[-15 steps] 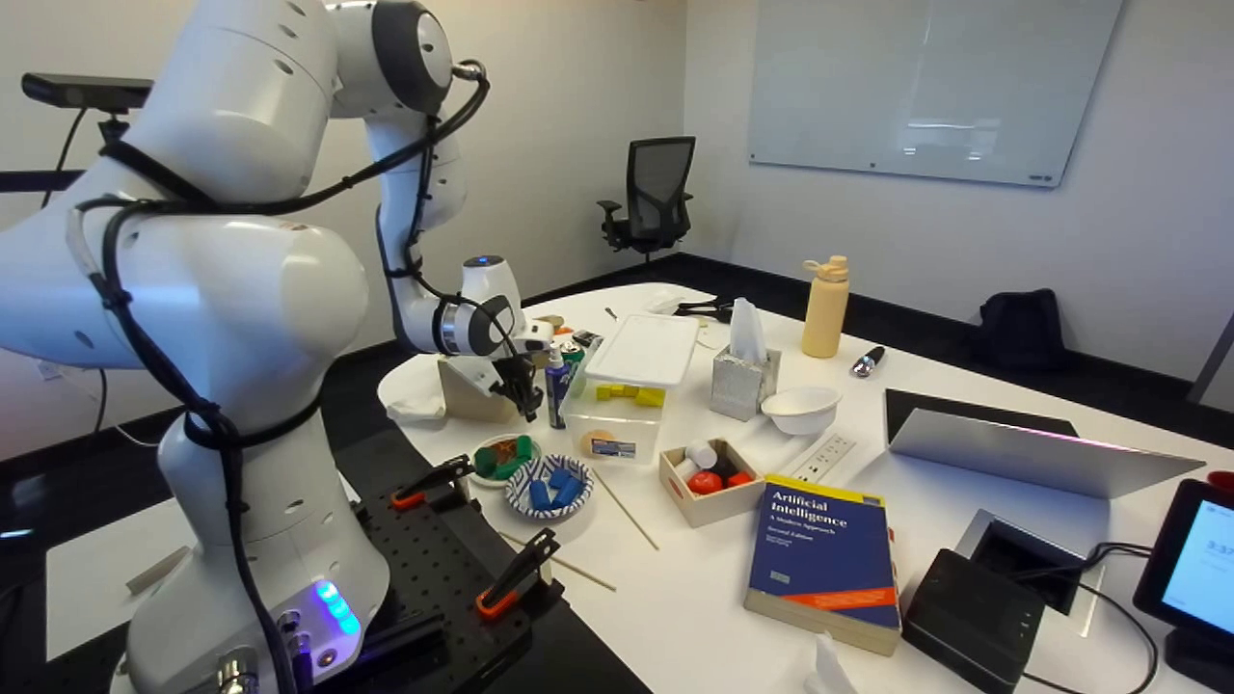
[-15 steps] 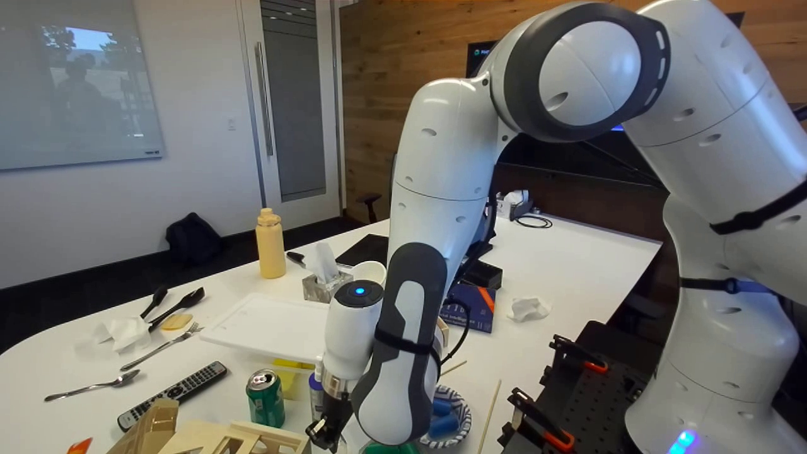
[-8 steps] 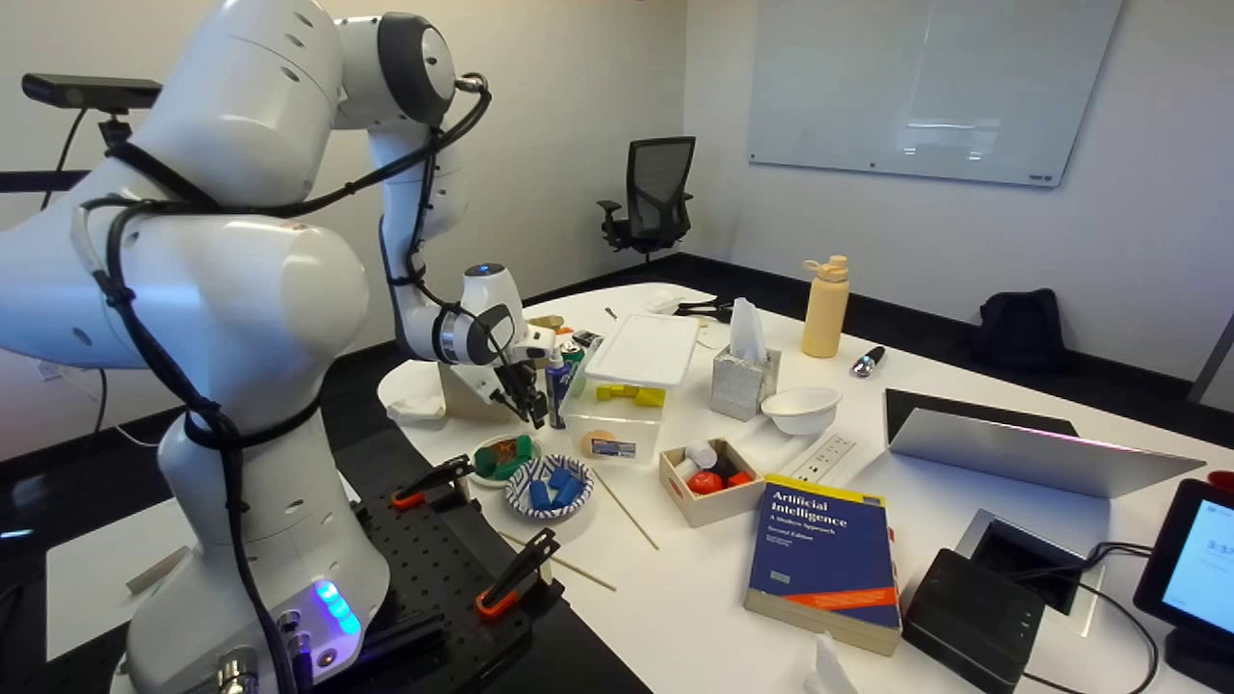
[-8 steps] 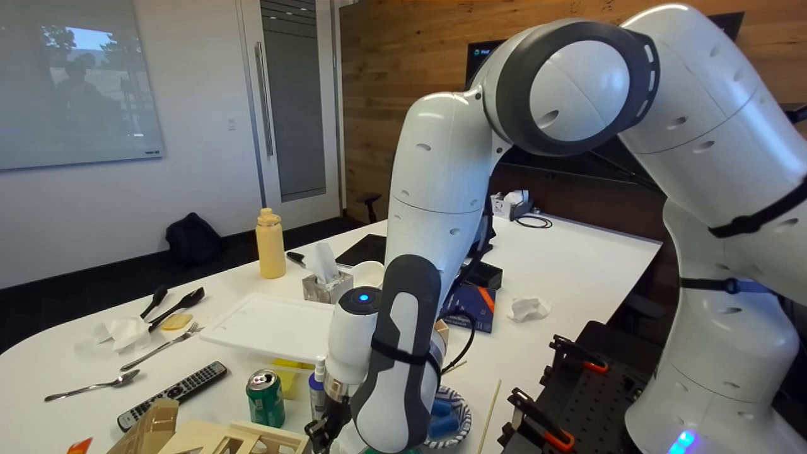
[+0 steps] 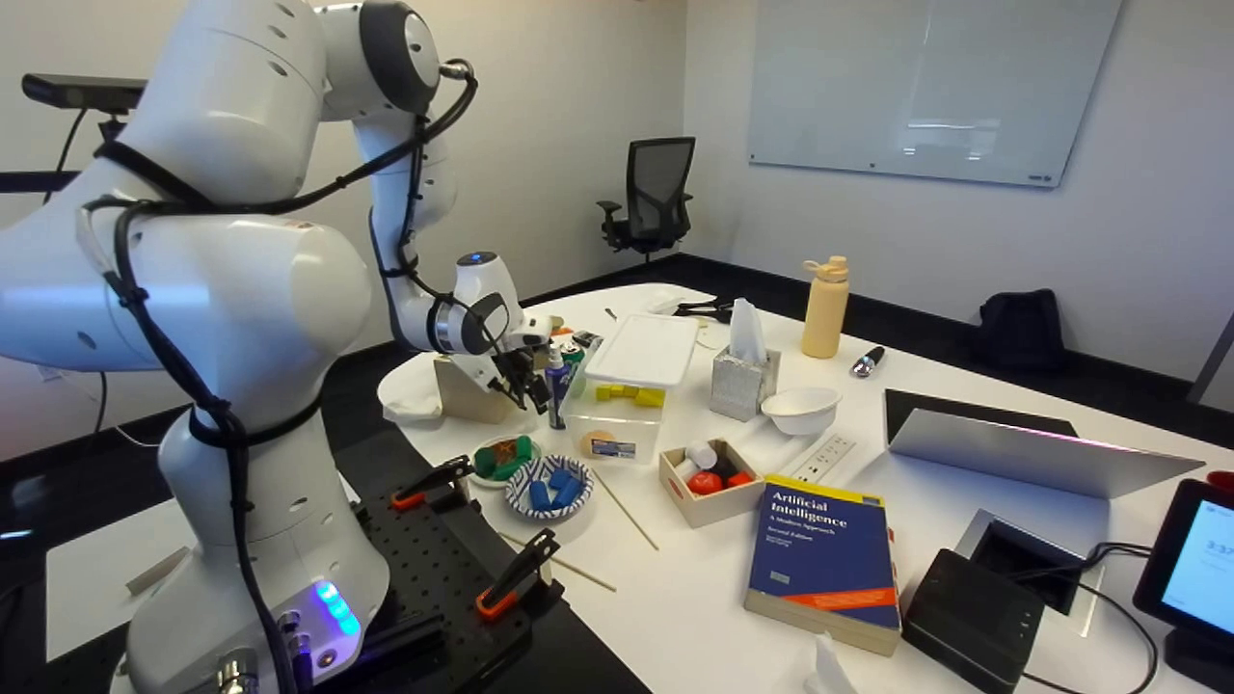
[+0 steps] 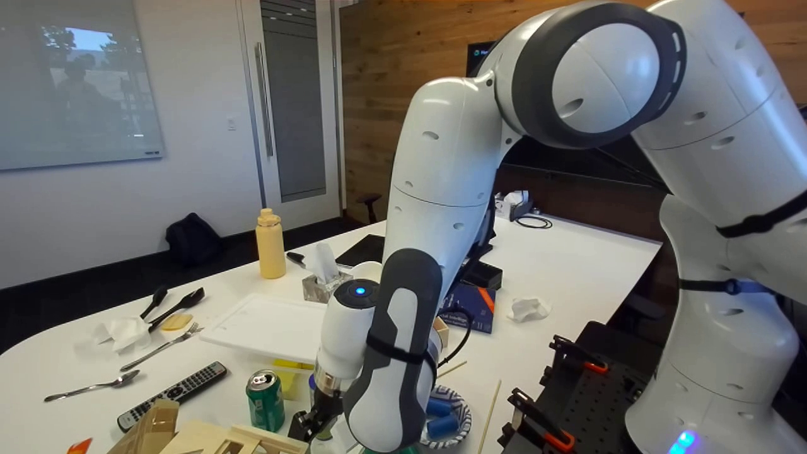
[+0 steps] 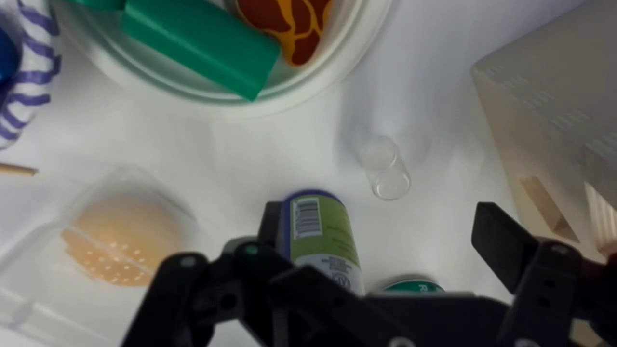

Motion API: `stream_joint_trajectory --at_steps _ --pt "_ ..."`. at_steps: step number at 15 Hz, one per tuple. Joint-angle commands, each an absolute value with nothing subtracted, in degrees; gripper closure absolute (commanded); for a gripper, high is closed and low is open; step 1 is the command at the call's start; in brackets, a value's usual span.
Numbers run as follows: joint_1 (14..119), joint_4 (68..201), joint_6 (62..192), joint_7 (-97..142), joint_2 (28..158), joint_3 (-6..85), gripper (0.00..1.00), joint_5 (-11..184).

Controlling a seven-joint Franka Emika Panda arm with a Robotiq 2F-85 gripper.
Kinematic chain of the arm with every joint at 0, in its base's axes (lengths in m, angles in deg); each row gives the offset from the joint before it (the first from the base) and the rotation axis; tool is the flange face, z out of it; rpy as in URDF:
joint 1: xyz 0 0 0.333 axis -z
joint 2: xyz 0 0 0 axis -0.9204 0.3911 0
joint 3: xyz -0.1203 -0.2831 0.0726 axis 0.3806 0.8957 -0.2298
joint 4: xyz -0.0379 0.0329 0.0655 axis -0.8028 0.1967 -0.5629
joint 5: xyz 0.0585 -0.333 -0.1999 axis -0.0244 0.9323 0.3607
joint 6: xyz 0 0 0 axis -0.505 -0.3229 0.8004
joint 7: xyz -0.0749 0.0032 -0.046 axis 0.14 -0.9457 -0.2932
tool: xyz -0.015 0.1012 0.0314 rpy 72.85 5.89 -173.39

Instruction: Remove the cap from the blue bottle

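Observation:
The blue bottle (image 5: 558, 390) stands upright beside the gripper. In the wrist view the bottle (image 7: 323, 231) shows its green and white label and a blue-purple edge, overlapping the left finger (image 7: 271, 217); its top is hidden by the gripper. A small clear cylinder (image 7: 385, 168), which looks like the cap, rests on the white table apart from the bottle. My gripper (image 7: 385, 226) is open wide over this spot, and nothing is clasped between its pads. An exterior view has the gripper (image 5: 530, 390) low over the table, close to the bottle.
A plate (image 7: 308, 99) with green blocks lies near the cylinder, beside a patterned bowl (image 5: 549, 487). Wooden boxwork (image 5: 472, 390) flanks the gripper. A green can (image 6: 265, 400) and a clear container with a white lid (image 5: 644, 349) stand close to the bottle.
The gripper dipped slightly, then rose a little and shifted away from the plate. Its jaws have spread apart. The bottle has stayed in place.

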State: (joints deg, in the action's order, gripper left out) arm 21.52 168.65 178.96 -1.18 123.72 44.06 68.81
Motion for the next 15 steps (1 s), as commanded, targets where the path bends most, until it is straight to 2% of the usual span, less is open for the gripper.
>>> stream_joint_trajectory --at_steps 1,5,12,15 --pt "19.6 171.0 178.7 1.1 120.6 44.5 0.00 66.6" --pt "14.8 175.3 174.8 1.6 114.0 49.1 0.00 66.9" --pt "-0.6 183.9 168.6 0.8 98.1 67.1 0.00 72.2" --pt "-3.0 184.6 168.1 1.0 94.9 70.7 0.00 74.2"
